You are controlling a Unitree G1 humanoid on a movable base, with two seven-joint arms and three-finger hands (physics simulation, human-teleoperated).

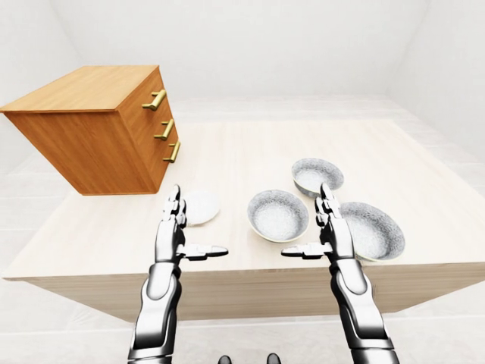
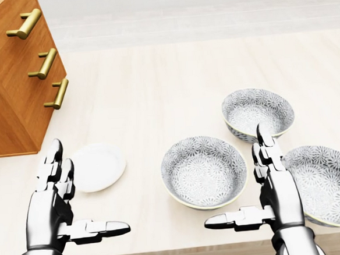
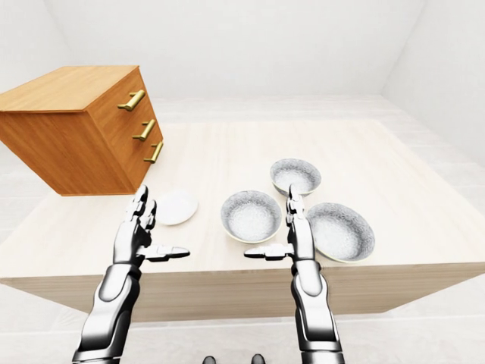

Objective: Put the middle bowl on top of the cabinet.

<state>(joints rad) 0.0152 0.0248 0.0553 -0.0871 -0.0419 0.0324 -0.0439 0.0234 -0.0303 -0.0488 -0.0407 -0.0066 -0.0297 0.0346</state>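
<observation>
Three patterned grey bowls stand on the light wooden table. The mid-sized bowl is leftmost, a smaller bowl lies above and right of it, and the largest bowl is at the right edge of the head view. The wooden cabinet with three brass handles stands at the table's upper left, its flat top bare. My right hand hovers open between the mid-sized and largest bowls, thumb pointing left. My left hand is open near the table's lower edge, holding nothing.
A small white plate lies on the table just below the cabinet, beside my left hand's fingers. The table's near edge runs under both wrists. White floor and walls surround the table.
</observation>
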